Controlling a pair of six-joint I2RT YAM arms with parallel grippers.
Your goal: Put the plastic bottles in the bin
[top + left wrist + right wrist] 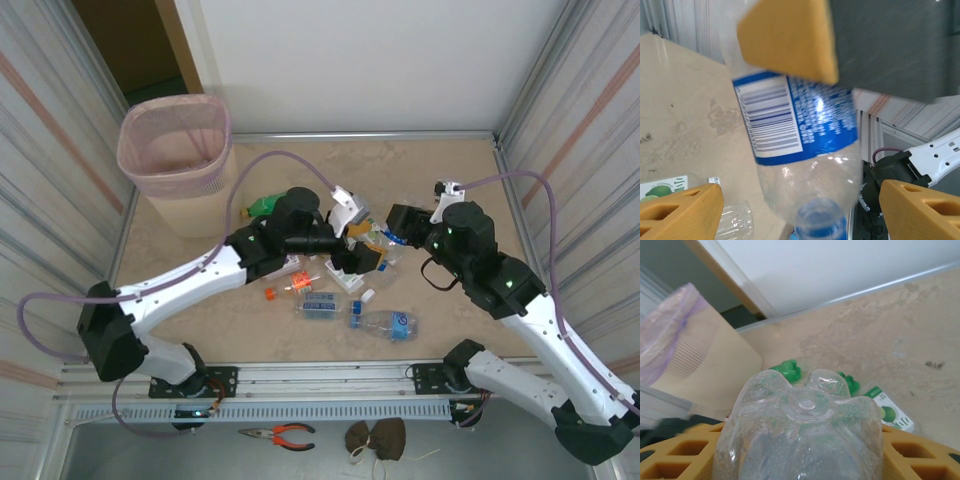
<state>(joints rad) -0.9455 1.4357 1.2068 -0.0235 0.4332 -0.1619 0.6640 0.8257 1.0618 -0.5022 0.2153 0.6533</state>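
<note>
Your blue-labelled bottle (380, 245) is at the middle of the table (460, 180), between the two claws, its blue cap pointing toward the left wrist camera. You have the right gripper (800, 455) clamped on it. Its own wrist view shows the clear base wedged between the yellow fingers, and the left wrist view shows one of its pads pressed against the bottle's side. Your left gripper (800, 212) stands wide, one finger on each side of the bottle with a gap on both sides, gripping nothing. A green bottle (262, 207) lies just beyond your left arm. Two clear bottles (320, 304) lie nearer the arm bases. The bin (185, 180) stands well apart in the far left corner.
</note>
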